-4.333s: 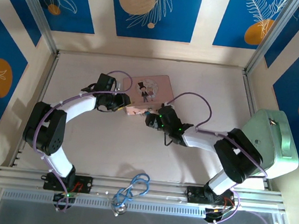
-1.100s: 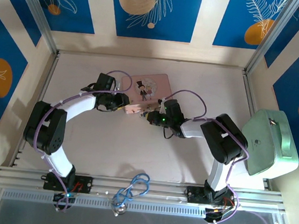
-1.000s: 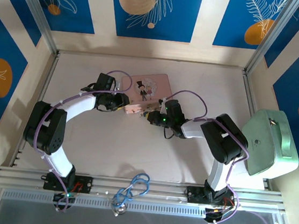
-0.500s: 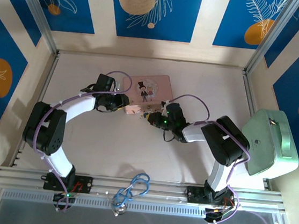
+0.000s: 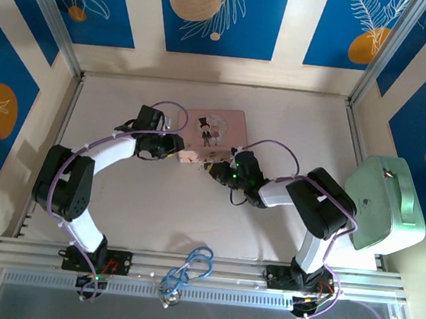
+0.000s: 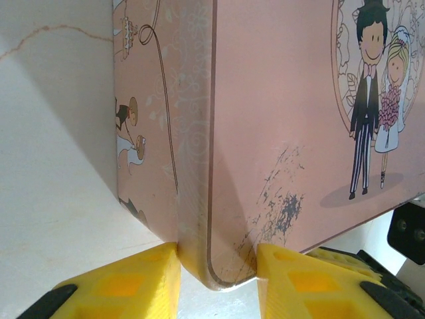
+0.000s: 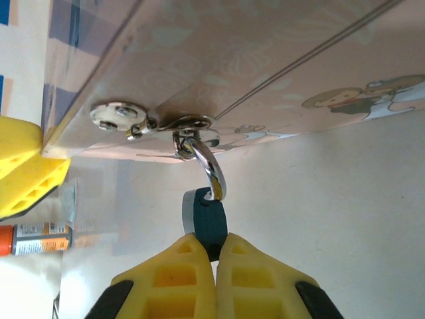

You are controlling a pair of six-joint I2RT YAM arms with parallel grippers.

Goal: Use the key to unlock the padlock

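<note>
Step in hand: we judge this to be the bracing stage. Both hands are set on the work and the lock is not yet open.

Left hand point(image 6: 216, 259): its yellow fingers point(image 6: 126, 289) are pressed together on the near left corner of the pink box point(image 6: 285, 119), one on each side of the edge. This steadies the box on the tabletop point(image 5: 191, 218).

Right hand point(image 7: 211, 251): its fingers point(image 7: 179, 266) are closed on the lower end of the padlock point(image 7: 207, 222), pinching the blue body between the tips.

Padlock: it hangs off the near side of the pink box, about midway across the tabletop and just right of the left hand. Its silvery shackle point(image 7: 211, 174) passes through the loop of the box's latch point(image 7: 189, 125). The end we can see enters the body, so we read it as locked.

Key: the fingertips hide the bottom of the body, so we cannot tell whether the key sits between them.

Next move: in our judgement the key has to be seated fully in the keyhole at the bottom of the body, then turned about the lock's long axis. Meanwhile the left hand needs to keep the box from sliding or twisting.

Care needed: the lock swings freely on the latch loop, so we expect the turn to need a firm, square grip. Otherwise the body may simply pivot instead of the shackle releasing.
</note>
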